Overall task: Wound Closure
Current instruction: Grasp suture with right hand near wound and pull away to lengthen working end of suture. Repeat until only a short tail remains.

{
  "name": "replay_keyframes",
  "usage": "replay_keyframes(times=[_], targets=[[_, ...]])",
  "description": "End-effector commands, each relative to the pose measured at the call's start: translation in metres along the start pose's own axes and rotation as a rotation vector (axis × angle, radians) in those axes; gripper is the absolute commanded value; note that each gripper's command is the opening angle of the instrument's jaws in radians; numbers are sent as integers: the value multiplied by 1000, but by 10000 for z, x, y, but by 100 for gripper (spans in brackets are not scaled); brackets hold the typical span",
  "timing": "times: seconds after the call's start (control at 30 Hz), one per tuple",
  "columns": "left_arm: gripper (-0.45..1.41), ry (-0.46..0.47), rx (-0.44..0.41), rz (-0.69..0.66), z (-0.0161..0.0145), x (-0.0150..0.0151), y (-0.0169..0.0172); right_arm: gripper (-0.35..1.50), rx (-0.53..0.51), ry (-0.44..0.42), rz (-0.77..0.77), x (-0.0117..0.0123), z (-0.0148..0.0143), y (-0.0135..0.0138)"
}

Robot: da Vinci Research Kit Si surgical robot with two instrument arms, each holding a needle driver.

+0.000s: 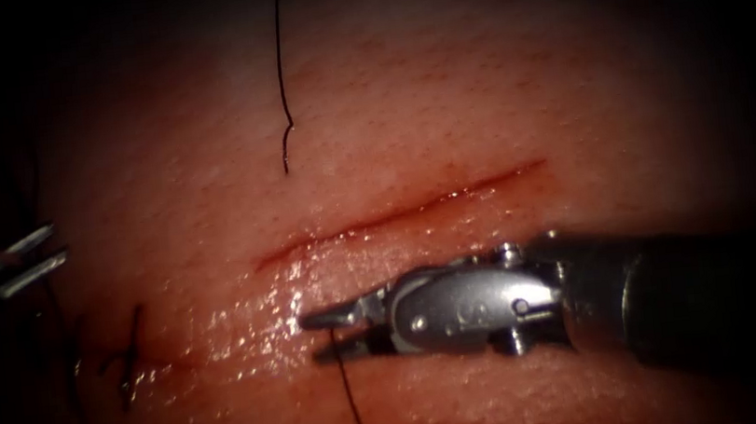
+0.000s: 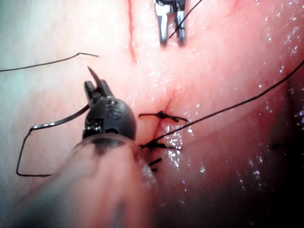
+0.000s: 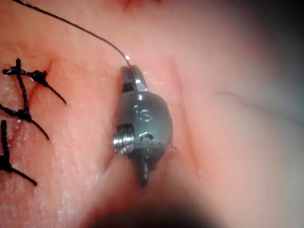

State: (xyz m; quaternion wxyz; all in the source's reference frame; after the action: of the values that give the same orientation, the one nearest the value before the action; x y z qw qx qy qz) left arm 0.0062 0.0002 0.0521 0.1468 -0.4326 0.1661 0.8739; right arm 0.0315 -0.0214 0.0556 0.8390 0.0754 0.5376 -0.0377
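The cut (image 1: 397, 212) runs across the tissue (image 1: 497, 96), with red fluid along its edges. At the far left, off the cut's left end, my left tool (image 1: 58, 247) (image 2: 97, 85) is shut on the curved needle (image 2: 61, 121) close to its point. The point sticks out past the jaws, and the needle is free of the tissue. Thread (image 2: 21, 156) trails from the needle's back end. Just below the cut, my right tool (image 1: 316, 334) (image 3: 128, 71) is open around the thread (image 1: 351, 402) (image 3: 71, 26), which runs off from its tips.
Tied dark stitches (image 1: 131, 360) (image 2: 161, 115) (image 3: 23, 78) close the wound left of the open cut. A loose thread end (image 1: 285, 109) lies on the tissue above the cut. A long thread (image 2: 237, 105) stretches across the stitched part.
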Motion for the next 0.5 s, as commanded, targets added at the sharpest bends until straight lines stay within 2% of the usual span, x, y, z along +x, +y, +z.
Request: replay_keyframes(times=[0.03, 0.33, 0.5], targets=[[-45, 2, 1, 2, 8, -1, -1, -35, -4, -2, 15, 2, 4, 2], [-45, 2, 1, 2, 8, -1, -1, -35, 6, -9, 82, 16, -8, -17], [-45, 2, 1, 2, 8, -1, -1, -35, 38, -16, 61, 42, -26, -54]])
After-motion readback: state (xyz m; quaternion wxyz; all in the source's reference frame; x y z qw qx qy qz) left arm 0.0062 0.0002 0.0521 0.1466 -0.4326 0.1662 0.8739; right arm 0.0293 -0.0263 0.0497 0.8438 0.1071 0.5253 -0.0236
